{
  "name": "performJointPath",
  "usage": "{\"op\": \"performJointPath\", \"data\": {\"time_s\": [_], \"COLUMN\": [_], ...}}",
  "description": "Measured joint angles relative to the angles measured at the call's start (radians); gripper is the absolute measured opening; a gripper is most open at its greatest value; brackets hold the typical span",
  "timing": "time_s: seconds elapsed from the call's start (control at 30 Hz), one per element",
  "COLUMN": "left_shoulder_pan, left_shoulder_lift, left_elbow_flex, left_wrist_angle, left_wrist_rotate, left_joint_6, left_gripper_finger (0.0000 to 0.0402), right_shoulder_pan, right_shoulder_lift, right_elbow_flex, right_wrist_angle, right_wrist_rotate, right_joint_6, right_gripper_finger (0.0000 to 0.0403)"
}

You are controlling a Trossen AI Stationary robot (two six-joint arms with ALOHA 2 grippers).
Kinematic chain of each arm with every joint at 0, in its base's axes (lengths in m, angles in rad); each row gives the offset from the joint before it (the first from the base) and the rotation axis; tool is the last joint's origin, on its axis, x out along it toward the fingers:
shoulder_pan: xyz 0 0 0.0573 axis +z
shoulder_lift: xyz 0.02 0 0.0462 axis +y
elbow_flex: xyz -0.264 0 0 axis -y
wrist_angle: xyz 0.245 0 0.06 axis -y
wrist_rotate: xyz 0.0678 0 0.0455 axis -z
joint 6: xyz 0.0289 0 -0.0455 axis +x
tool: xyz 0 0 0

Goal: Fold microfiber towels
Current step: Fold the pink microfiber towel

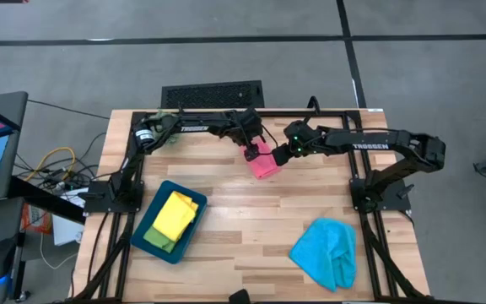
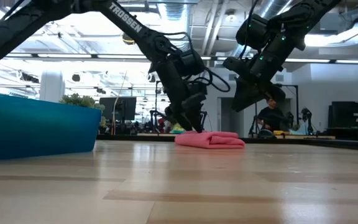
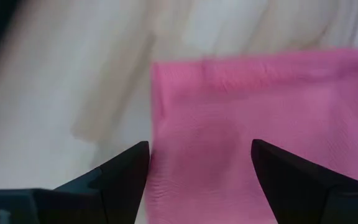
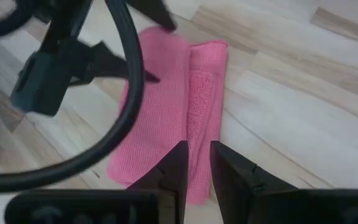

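The pink towel (image 1: 264, 162) lies folded into a narrow strip on the wooden table at the far middle; it also shows in the low view (image 2: 210, 139) and the right wrist view (image 4: 166, 118). My left gripper (image 1: 250, 152) is open and points down at the towel's left end (image 3: 166, 124). My right gripper (image 1: 282, 155) hangs above the towel's right side (image 2: 248, 93), its fingers shut to a narrow slit (image 4: 199, 152) and empty. A yellow towel (image 1: 175, 215) lies on a green one (image 1: 160, 241) in the teal tray (image 1: 148, 215). The light blue towel (image 1: 326, 252) lies crumpled at the near right. My left gripper (image 3: 201, 155) stands with its open fingers down at the pink towel's left end (image 2: 188, 130), one finger (image 3: 126, 168) beside the edge over bare wood and one (image 3: 284, 174) over the cloth. I cannot tell whether the fingertips touch the towel.
The teal tray also shows at the left of the low view (image 2: 36, 127), with a green plant (image 2: 79, 99) behind it. Bare wood lies in the table's middle between the tray and the blue towel. A person (image 2: 269, 115) sits in the room beyond the table.
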Motion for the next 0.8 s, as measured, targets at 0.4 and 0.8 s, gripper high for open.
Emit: {"op": "performJointPath", "data": {"time_s": [0.4,0.8], "left_shoulder_pan": [0.016,-0.023], "left_shoulder_lift": [-0.084,-0.209], "left_elbow_flex": [0.124,0.134], "left_wrist_angle": [-0.311,-0.438], "left_wrist_rotate": [0.086,0.112], "left_joint_6": [-0.121,-0.224], "left_gripper_finger": [0.0264,0.0260], "right_shoulder_pan": [0.124,0.181], "right_shoulder_lift": [0.116,0.345], "right_elbow_flex": [0.000,0.006], "right_wrist_angle": [0.167,0.203], "right_wrist_rotate": [-0.119,-0.112], "right_joint_6": [-0.118,-0.073], "right_gripper_finger": [0.0092,0.0092]}}
